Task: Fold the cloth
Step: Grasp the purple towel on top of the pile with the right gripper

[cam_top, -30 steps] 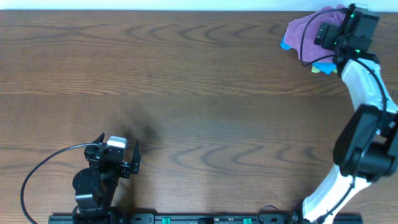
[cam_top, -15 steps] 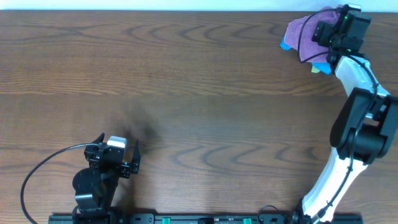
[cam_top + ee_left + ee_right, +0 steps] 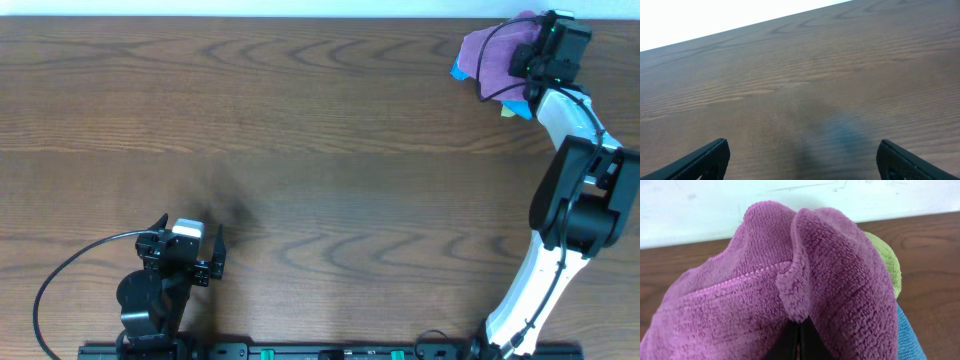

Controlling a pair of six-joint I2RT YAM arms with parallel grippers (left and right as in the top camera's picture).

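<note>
The cloth (image 3: 488, 48) is a fuzzy purple heap at the table's far right corner, lying on top of two other cloths. In the right wrist view the cloth (image 3: 765, 290) fills most of the frame, bunched into a raised fold. My right gripper (image 3: 524, 52) is over the heap, and its black jaws (image 3: 800, 332) are pressed together, shut on that purple fold. My left gripper (image 3: 192, 228) rests near the front left of the table, far from the cloth. Its fingers (image 3: 700, 162) are spread wide with only bare wood between them.
A bright blue cloth (image 3: 458, 72) and a yellow-green cloth (image 3: 887, 265) lie under the purple one. The table's far edge and a white wall (image 3: 790, 195) run just behind the heap. Brown wooden tabletop (image 3: 320, 150) stretches between the two arms.
My right gripper has gone from open to shut, pinching a fold of the purple cloth. The right arm moved down slightly towards the table. The left arm has not moved.
</note>
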